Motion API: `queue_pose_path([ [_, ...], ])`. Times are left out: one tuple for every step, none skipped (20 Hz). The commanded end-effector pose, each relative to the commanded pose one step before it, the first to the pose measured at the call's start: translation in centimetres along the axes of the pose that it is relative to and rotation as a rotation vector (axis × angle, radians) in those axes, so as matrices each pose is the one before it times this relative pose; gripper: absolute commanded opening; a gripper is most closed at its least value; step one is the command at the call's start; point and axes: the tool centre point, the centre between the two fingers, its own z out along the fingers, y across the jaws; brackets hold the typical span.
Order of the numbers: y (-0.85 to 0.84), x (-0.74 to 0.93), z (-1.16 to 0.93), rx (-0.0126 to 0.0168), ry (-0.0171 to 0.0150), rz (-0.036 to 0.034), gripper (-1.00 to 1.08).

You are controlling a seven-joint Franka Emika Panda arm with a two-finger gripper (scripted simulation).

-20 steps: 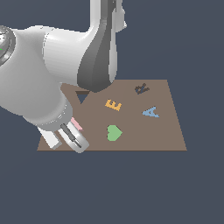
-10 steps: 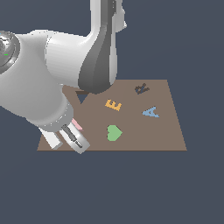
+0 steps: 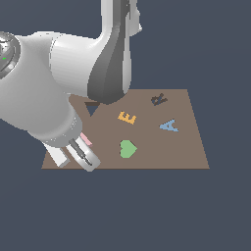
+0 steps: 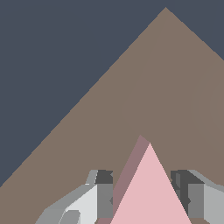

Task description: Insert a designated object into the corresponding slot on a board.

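Pink triangle [image 4: 151, 192], flat, apex beyond hand [image 4: 144, 192]

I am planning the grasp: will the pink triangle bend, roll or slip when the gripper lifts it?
The pink triangle looks flat and hard-edged, so it is probably stiff and will not roll. Its sloped sides between the fingers may let it slip. It seems thin, so likely light.

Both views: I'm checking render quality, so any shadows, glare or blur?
Exterior view: sharp, flat lighting, no cast shadows on the board; soft shading on the arm. Wrist view: sharp, no glare; the triangle shows one darker side face.
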Motion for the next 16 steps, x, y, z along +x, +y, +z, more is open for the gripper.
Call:
queue_pose_path([
  [0.018,-0.109,0.015,-0.00021,-0.00033,-0.00533,-1.0],
  [0.024,-0.083,-0.004,0.0,-0.00001,-0.00488,-1.0],
  [0.027,-0.11,-0.006,0.0,-0.00001,-0.00637,-1.0],
  [0.034,-0.134,-0.007,0.00001,-0.00001,-0.00778,-1.0],
  [0.039,-0.16,-0.008,0.00001,-0.00001,-0.00926,-1.0],
  [0.046,-0.185,-0.01,0.00001,-0.00001,-0.01072,-1.0],
  [0.053,-0.21,-0.011,0.00001,-0.00001,-0.01222,-1.0],
  [0.06,-0.236,-0.012,0.00001,-0.00001,-0.01374,-1.0],
  [0.067,-0.263,-0.014,0.00001,-0.00001,-0.01529,-1.0],
  [0.074,-0.29,-0.015,0.00001,-0.00001,-0.01686,-1.0],
  [0.082,-0.316,-0.017,0.00001,-0.00001,-0.0184,-1.0],
  [0.088,-0.342,-0.018,0.00002,-0.00001,-0.01995,-1.0],
  [0.096,-0.368,-0.019,0.00002,-0.00001,-0.02148,-1.0],
  [0.103,-0.393,-0.021,0.00002,-0.00002,-0.02301,-1.0],
  [0.111,-0.419,-0.022,0.00002,-0.00002,-0.02451,-1.0],
  [0.118,-0.443,-0.023,0.00002,-0.00002,-0.02599,-1.0],
])
